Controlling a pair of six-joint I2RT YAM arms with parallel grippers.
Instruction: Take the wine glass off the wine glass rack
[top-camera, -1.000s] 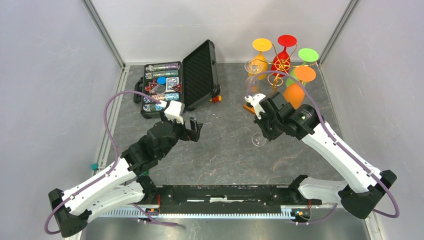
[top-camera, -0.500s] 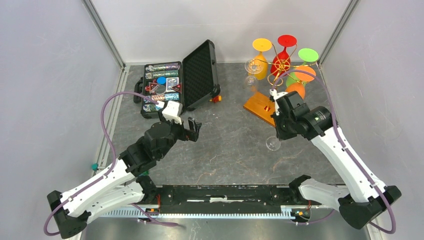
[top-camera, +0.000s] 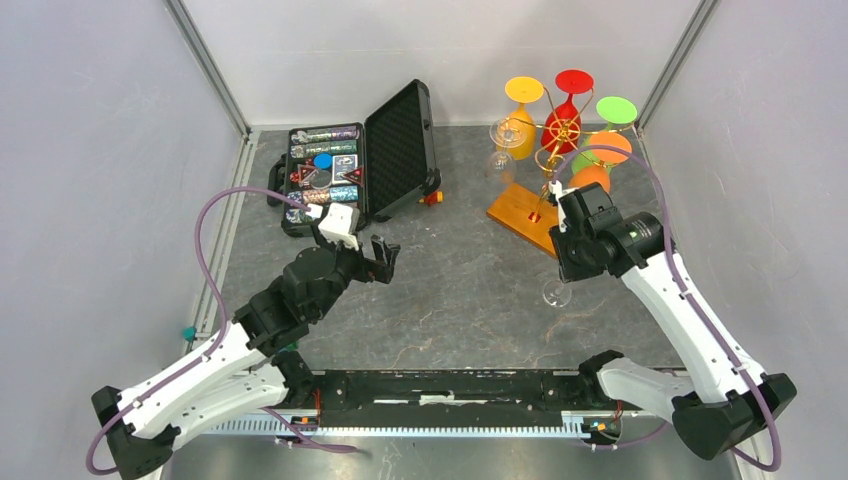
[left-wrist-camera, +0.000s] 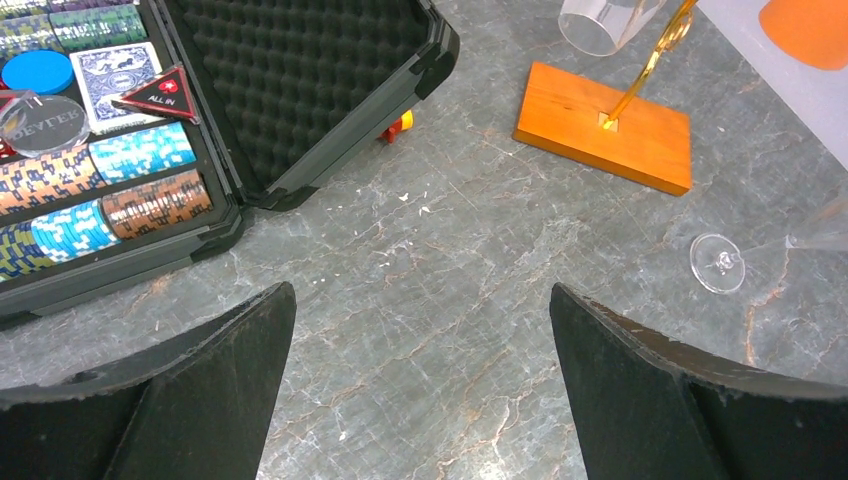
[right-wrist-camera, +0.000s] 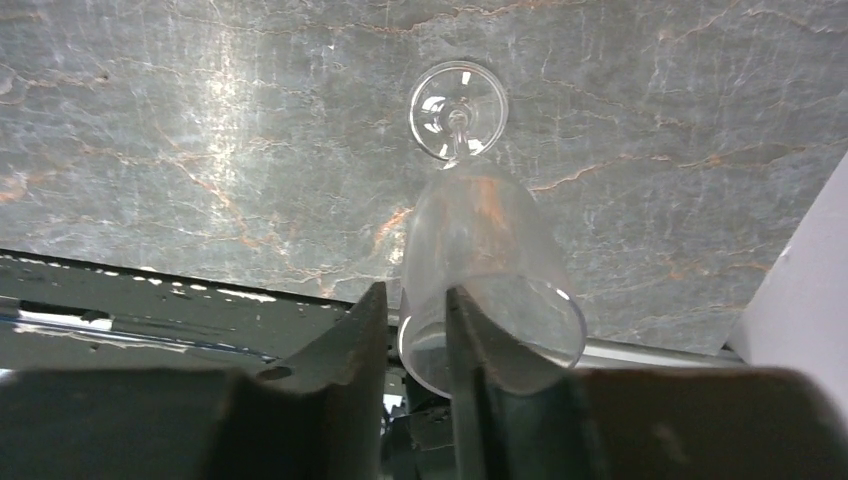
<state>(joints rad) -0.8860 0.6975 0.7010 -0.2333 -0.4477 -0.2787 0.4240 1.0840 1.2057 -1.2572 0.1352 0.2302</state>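
The wine glass rack (top-camera: 560, 128) is gold wire on an orange-brown wooden base (top-camera: 520, 213) at the back right; the base also shows in the left wrist view (left-wrist-camera: 605, 125). My right gripper (right-wrist-camera: 415, 298) is opening at the rim wall of a clear wine glass (right-wrist-camera: 480, 255), one finger inside the bowl and one outside. The glass is off the rack, upright, with its foot (top-camera: 556, 293) on the table in front of the rack. My left gripper (left-wrist-camera: 420, 300) is open and empty over bare table, near the middle left (top-camera: 385, 252).
Yellow (top-camera: 524, 90), red (top-camera: 574, 82), green (top-camera: 616, 110) and orange (top-camera: 610, 148) glasses and another clear glass (top-camera: 503, 135) hang on the rack. An open black case of poker chips (top-camera: 350, 165) lies at the back left. Grey walls close both sides.
My right arm has carried the clear glass to the right and nearer, away from the rack's base. The left arm has drawn back slightly.
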